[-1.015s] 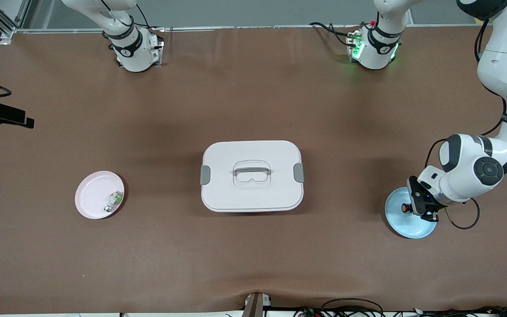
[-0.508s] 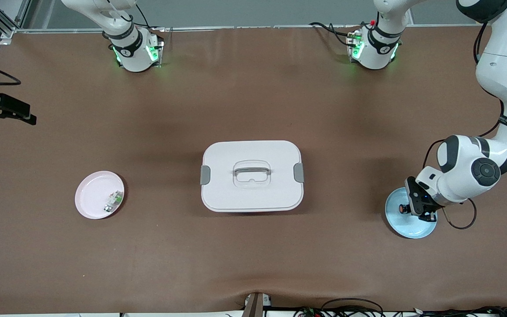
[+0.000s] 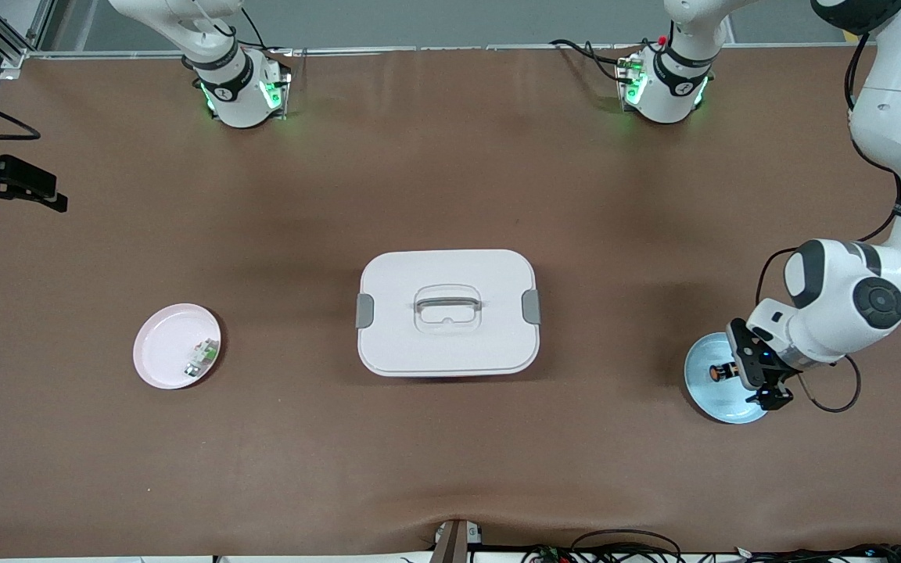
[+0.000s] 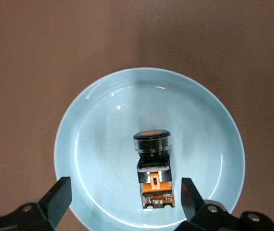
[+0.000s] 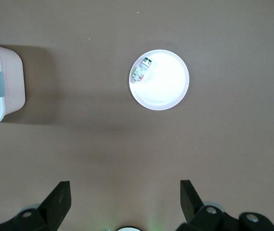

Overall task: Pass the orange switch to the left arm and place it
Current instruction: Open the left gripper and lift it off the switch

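- Table (image 3: 450,180): brown, wide, carries everything. My two arms are based along one edge.
- Box (image 3: 447,312): white, latched, sits mid-table between the two plates. It blocks the straight line across, so I judge any carry should go up and over it, or around it, with room to spare.
- Right gripper (image 5: 125,204): high over the table toward the right arm's end, fingers spread wide with nothing between them, looking down on the pink plate (image 3: 177,356). A small white-and-green component (image 3: 200,356) lies there (not my target). This arm waits.
- Left gripper (image 4: 125,197): hangs over the blue plate (image 3: 705,399), fingers apart, not clamped on anything.
- Orange switch (image 4: 153,169): lies on its side on the blue plate, near its middle, button end pointing away from my left gripper.
- Step in hand, as I read it: back away from the switch, which I have just released. It sits off-centre between my left fingers, close to one finger (image 4: 187,195). I should centre it first, then descend straight and close across the black body, not the round button, which looks likely to slip.
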Robot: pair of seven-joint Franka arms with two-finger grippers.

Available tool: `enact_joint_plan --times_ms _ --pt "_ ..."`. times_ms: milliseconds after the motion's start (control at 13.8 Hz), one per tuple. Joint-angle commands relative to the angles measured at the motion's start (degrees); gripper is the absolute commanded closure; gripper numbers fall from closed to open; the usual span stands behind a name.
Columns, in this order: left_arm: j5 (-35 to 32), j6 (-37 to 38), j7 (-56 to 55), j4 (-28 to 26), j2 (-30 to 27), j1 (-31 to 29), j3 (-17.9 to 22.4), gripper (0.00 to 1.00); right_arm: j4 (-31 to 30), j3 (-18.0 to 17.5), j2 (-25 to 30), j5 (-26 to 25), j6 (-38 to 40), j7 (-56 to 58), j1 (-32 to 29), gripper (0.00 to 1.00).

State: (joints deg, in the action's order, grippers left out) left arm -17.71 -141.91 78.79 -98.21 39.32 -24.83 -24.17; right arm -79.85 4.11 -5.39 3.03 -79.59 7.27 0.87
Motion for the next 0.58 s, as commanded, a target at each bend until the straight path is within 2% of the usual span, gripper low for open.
enact_joint_plan --times_ms 0,218,508 --pt "5.65 8.88 -0.30 2.74 -3.19 -0.05 -0.70 0.00 -1.88 -0.16 1.61 -0.66 -0.39 -0.15 -0.78 0.00" --pt "7.34 20.06 -6.16 7.41 -4.94 0.13 -0.70 0.00 -1.88 -0.16 1.69 -0.48 -0.91 -1.11 -1.48 0.00" --pt "7.34 29.03 -15.49 10.39 -8.64 0.39 -2.10 0.00 -1.80 -0.16 1.61 -0.22 -1.44 -4.72 -1.57 0.00"
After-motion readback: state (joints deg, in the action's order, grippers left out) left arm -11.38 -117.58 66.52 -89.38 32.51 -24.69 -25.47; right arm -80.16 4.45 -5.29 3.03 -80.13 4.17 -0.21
